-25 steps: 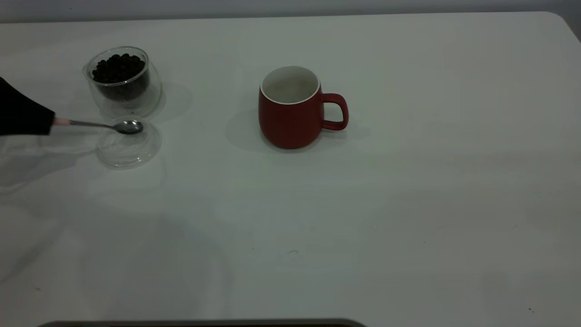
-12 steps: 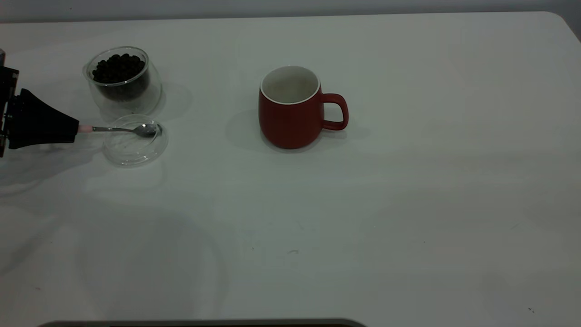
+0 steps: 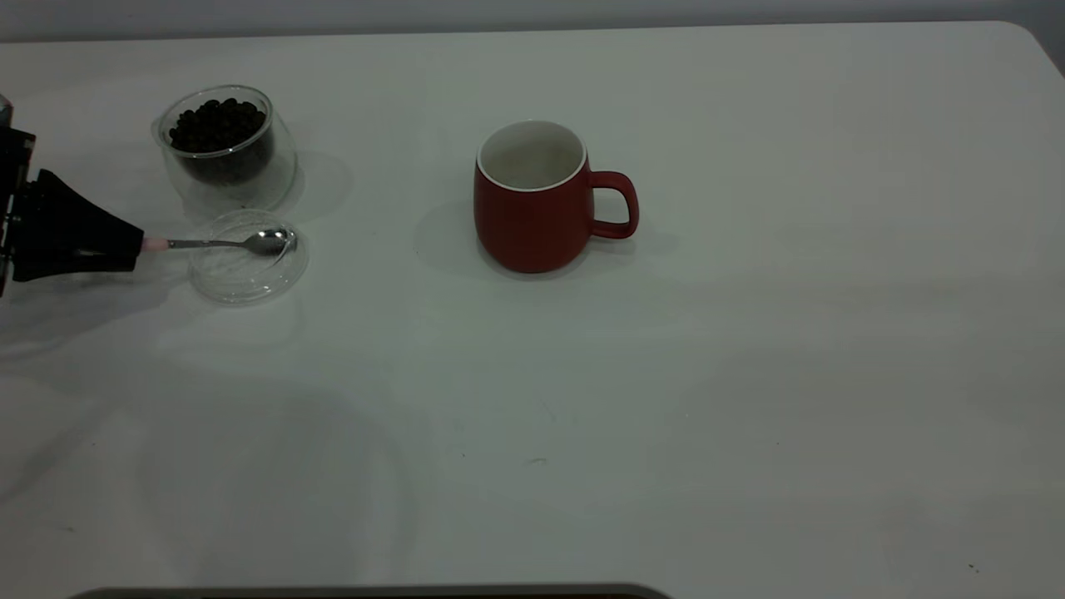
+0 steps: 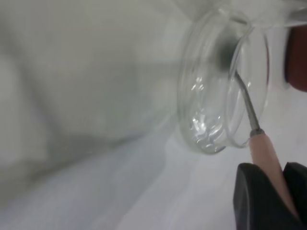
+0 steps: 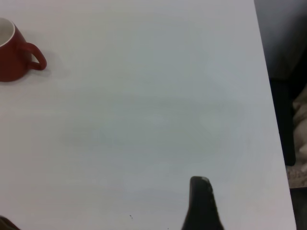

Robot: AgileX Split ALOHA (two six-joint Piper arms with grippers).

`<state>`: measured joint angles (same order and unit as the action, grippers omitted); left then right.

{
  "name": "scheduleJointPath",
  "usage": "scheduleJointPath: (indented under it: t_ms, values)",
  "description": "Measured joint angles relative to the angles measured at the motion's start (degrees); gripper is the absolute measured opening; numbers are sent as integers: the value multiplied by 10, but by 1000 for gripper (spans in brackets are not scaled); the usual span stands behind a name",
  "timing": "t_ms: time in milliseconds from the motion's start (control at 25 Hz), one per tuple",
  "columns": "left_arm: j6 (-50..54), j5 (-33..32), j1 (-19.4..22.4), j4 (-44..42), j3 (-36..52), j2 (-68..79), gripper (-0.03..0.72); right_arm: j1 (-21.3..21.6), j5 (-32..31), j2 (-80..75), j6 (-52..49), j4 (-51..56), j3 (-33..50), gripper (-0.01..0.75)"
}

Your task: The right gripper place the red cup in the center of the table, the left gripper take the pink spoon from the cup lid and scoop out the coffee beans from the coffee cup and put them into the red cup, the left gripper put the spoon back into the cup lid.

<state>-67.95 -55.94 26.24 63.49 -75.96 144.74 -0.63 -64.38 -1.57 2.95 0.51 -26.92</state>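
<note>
The black tapered left gripper (image 3: pixel 125 245) has its fingers clamped on the pale pink-handled metal spoon (image 3: pixel 225 243). The spoon's bowl lies over the clear round lid (image 3: pixel 247 270), likely to keep the white counter (image 3: pixel 749 374) clean.

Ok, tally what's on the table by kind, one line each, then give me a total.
Cups: 2, the red cup and the glass cup of beans.
Lids: 1, the clear lid.
Spoons: 1, the pink spoon, held by the left pincer, its bowl over the lid.
Total: 4.
</note>
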Motion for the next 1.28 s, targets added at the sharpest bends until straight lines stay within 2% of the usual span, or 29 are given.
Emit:
scheduleJointPath:
  t_ms: [280, 440, 720, 960, 1040, 1160, 1280]
  values:
    - [38, 3, 0, -13, 0, 2, 387, 0, 0, 0, 0, 0, 0, 577]
    - [43, 10, 0, -21, 0, -1, 470, 0, 0, 0, 0, 0, 0, 577]
    - [52, 53, 10, -57, 0, -36, 492, 0, 0, 0, 0, 0, 0, 577]
    - [53, 47, 21, -55, -4, -111, 492, 0, 0, 0, 0, 0, 0, 577]
    - [53, 36, 21, -27, -4, -147, 492, 0, 0, 0, 0, 0, 0, 577]
    - [64, 16, 15, -3, -4, -219, 492, 0, 0, 0, 0, 0, 0, 577]
    - [101, 22, -8, -30, -4, -308, 485, 0, 0, 0, 0, 0, 0, 577]
